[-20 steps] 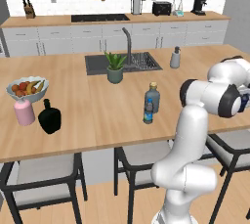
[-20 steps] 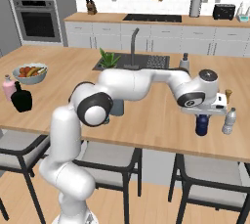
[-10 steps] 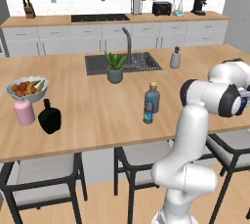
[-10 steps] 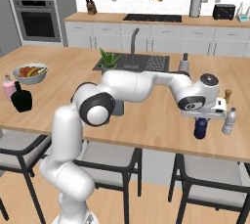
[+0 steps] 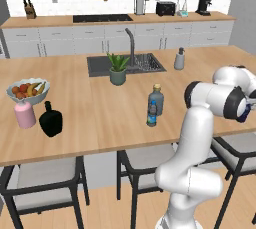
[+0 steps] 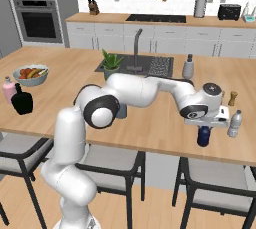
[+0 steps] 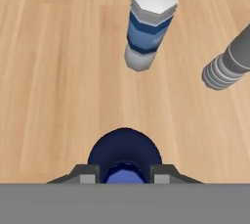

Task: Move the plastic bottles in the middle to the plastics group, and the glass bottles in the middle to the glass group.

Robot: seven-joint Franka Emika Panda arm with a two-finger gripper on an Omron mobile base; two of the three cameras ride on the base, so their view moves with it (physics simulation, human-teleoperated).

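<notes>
My gripper (image 6: pixel 204 124) is shut on the dark navy plastic bottle (image 6: pixel 203 137), held upright low over the island's right end. From the hand view, the navy bottle (image 7: pixel 125 155) sits between my fingertips. Just beyond it stands the plastics group: a clear water bottle with a blue label (image 7: pixel 146 25) (image 6: pixel 234 124) and a pale greyish bottle (image 7: pixel 229 64). Mid-counter stand the grey-blue glass bottle (image 5: pixel 156 98) and a small clear blue-label bottle (image 5: pixel 152 114). The glass group, a pink bottle (image 5: pixel 24 114) and a black bottle (image 5: pixel 50 119), is at the far left.
A fruit bowl (image 5: pixel 27 90) sits behind the glass group. A potted plant (image 5: pixel 118 69) and a sink (image 5: pixel 135 63) lie mid-island, with a soap dispenser (image 5: pixel 179 59) to the right. One brown shaker stands behind the plastics group. Stools line the near edge.
The gripper has sunk a little toward the counter with the navy bottle in it. Nothing else has moved.
</notes>
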